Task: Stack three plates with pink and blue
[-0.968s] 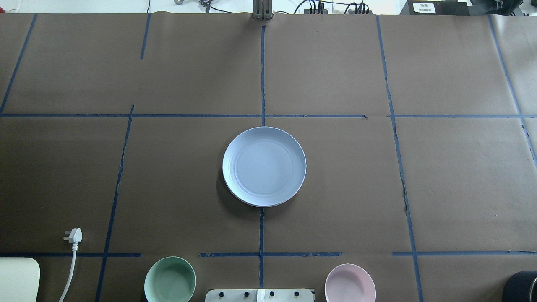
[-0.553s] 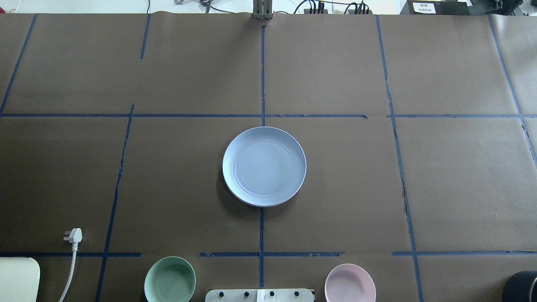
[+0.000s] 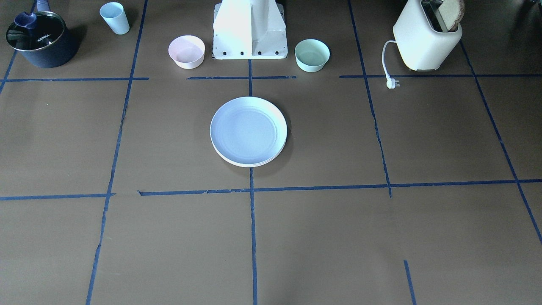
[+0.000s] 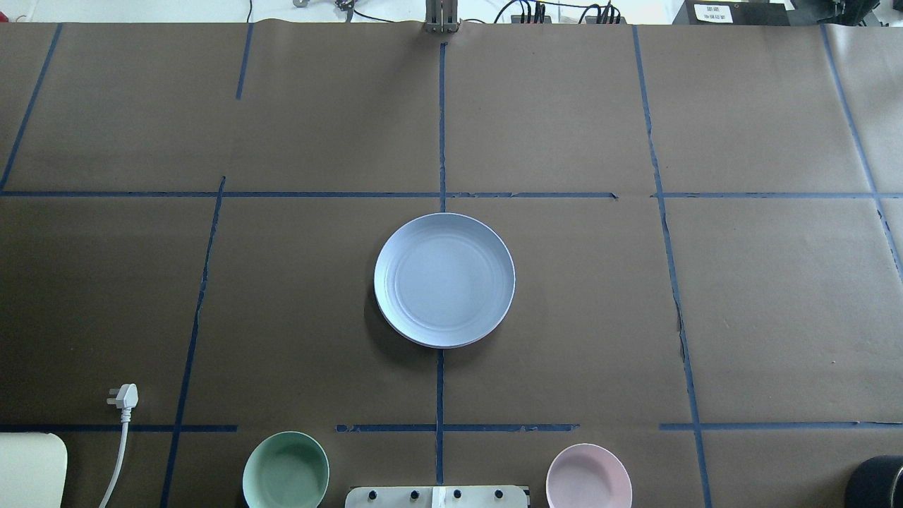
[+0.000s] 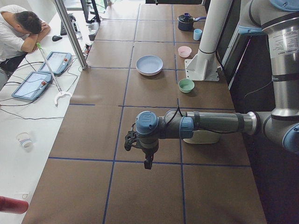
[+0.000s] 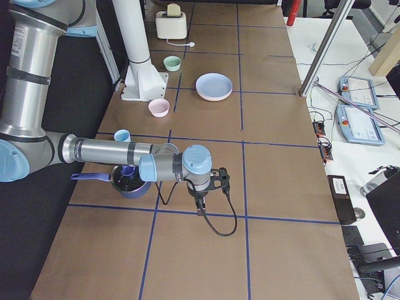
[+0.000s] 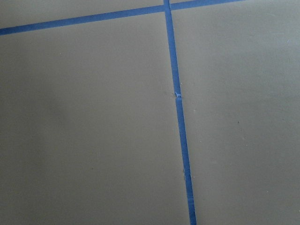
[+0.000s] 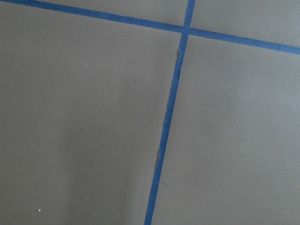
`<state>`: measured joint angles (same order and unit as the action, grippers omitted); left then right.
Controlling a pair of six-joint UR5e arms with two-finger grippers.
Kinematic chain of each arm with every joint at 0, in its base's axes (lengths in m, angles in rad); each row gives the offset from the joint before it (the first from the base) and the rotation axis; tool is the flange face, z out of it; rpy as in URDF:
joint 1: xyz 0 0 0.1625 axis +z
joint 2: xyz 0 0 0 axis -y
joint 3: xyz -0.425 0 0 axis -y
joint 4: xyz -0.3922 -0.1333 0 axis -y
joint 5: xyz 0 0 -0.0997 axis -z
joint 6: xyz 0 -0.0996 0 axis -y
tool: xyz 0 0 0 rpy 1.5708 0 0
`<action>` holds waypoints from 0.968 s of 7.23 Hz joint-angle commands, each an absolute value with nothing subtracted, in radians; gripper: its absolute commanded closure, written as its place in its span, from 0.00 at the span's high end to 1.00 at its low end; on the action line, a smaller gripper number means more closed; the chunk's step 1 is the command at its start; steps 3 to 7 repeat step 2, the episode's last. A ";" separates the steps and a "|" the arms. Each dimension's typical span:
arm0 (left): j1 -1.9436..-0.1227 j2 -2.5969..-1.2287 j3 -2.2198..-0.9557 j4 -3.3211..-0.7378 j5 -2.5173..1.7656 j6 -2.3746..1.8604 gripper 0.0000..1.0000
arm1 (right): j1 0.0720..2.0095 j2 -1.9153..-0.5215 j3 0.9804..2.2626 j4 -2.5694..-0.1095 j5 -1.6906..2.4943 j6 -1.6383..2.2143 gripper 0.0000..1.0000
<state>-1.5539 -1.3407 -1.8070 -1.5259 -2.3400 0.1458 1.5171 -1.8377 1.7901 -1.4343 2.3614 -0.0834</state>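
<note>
The pale blue plate [image 4: 444,280] lies on top of a stack at the table's middle. It also shows in the front view [image 3: 248,129]. A cream rim [image 3: 250,164] shows under it there, and a pinkish rim [image 6: 215,99] shows under it in the right side view. Only these rims of the lower plates show. My left gripper [image 5: 147,163] hangs over bare table far from the stack, near the table's left end. My right gripper [image 6: 200,209] hangs near the right end. Both show only in the side views, so I cannot tell whether they are open or shut.
A small pink bowl [image 4: 588,476] and a small mint-green bowl [image 4: 286,471] flank the robot base [image 3: 249,29]. A cream toaster [image 3: 425,38] with its loose plug [image 4: 125,396] stands on my left. A dark pot [image 3: 40,39] and a blue cup [image 3: 114,18] stand on my right.
</note>
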 commanded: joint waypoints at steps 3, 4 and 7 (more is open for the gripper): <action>-1.554 -1.339 -1.806 -1.525 -2.341 0.146 1.00 | 1.516 -1.838 1.790 -1.436 2.361 -0.083 1.00; -1.554 -1.339 -1.806 -1.525 -2.341 0.146 1.00 | 1.516 -1.838 1.790 -1.436 2.361 -0.083 1.00; -1.554 -1.339 -1.806 -1.525 -2.341 0.146 1.00 | 1.516 -1.838 1.790 -1.436 2.361 -0.083 1.00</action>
